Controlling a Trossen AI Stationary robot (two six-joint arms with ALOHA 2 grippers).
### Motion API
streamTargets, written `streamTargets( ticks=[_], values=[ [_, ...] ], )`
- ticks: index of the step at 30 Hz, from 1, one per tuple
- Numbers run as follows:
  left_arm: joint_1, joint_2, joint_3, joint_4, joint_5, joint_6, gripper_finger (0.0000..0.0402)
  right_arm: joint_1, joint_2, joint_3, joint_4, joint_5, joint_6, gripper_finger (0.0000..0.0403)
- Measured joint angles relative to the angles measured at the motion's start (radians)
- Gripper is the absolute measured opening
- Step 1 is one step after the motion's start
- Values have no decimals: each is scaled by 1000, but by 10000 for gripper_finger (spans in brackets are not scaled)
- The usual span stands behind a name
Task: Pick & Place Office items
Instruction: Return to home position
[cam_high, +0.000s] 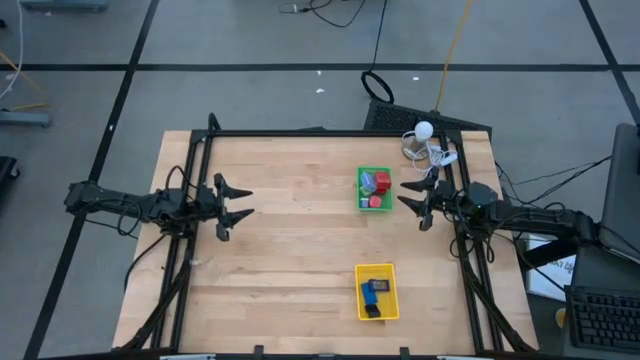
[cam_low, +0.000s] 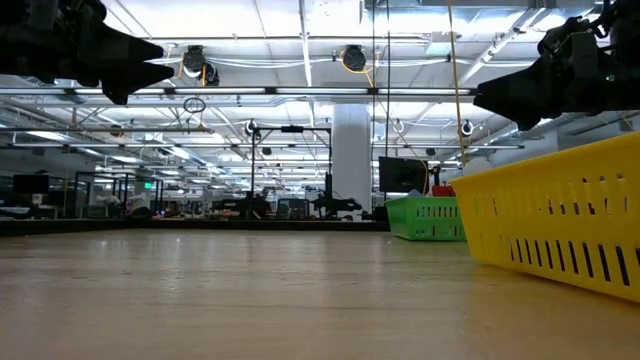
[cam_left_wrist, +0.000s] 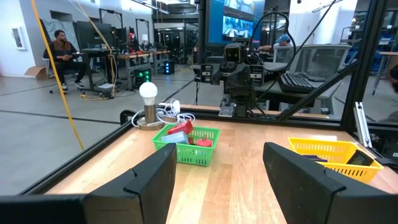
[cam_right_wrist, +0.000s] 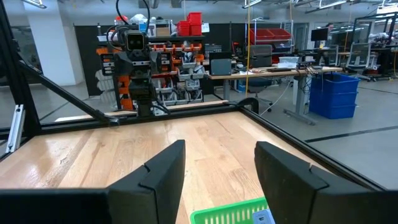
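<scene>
Both arms sit at their own sides of the bench (cam_high: 290, 250), clear of the trays. I judge it a resting pose, since every item you can see is binned. The left end effector (cam_high: 245, 202) and the right end effector (cam_high: 403, 194) stand open, empty. The office items (cam_high: 374, 184) lie in the green tray (cam_high: 360, 192) and the yellow tray (cam_high: 394, 303).

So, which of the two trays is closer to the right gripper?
The green tray, with red pieces inside, just beside the open right gripper. The yellow tray, holding dark pieces, sits farther off.
</scene>
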Motion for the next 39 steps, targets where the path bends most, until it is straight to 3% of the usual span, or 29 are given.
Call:
streamTargets(
  ticks=[39],
  values=[
    [0,0,0,0,0,0,244,0,0,0,0,0,0,177]
  ],
)
